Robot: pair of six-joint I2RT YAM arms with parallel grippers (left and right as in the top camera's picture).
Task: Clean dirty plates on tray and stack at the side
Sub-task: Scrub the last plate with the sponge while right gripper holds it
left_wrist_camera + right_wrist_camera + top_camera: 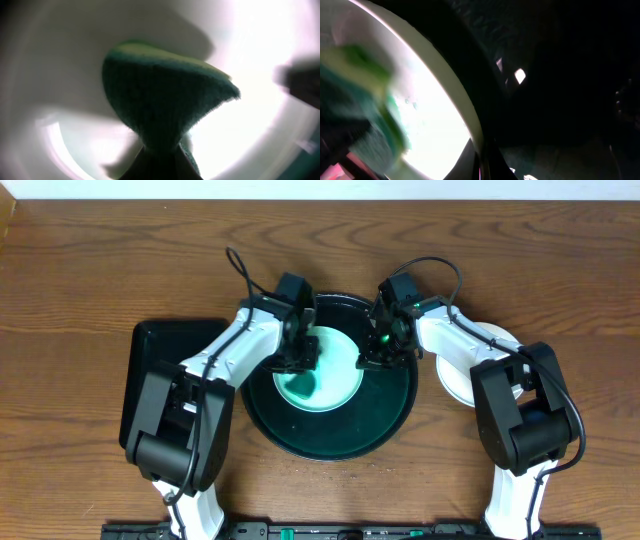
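A pale plate (335,372) lies on the round dark tray (385,415). My left gripper (300,352) is shut on a green sponge (160,95) and holds it down on the plate's left part (260,115). My right gripper (383,348) is shut on the plate's right rim (470,120), one finger on each side of it. The sponge shows blurred at the left of the right wrist view (365,100). A white plate (462,375) lies on the table to the right of the tray, partly under my right arm.
A black rectangular tray (160,355) lies left of the round tray, partly under my left arm. The wooden table (100,260) stretches around both. The dark tray floor fills the right half of the right wrist view (560,100).
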